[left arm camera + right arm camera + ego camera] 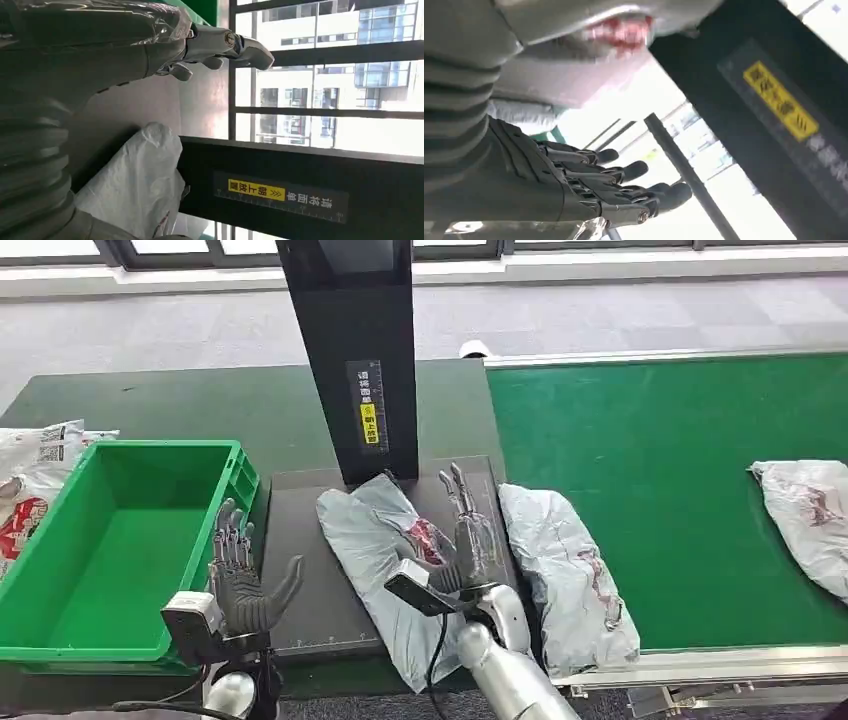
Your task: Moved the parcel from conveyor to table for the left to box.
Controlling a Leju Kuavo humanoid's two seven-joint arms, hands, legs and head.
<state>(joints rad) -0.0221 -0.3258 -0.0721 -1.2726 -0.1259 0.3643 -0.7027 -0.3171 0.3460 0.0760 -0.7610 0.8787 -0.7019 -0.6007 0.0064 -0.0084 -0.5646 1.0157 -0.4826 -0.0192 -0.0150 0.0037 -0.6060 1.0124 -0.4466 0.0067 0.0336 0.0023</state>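
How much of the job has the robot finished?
Done: one grey parcel lies on the dark table pad, off the green conveyor. In hand: nothing; the right hand is open beside it, the left hand open. Left: the green crate looks empty, and two parcels wait on the conveyor.

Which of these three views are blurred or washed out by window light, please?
Head view: sharp, evenly lit, parcel clear. Left wrist view: bright windows overexposed, hand sharp. Right wrist view: parcel close and blurred, background blown out, label soft.
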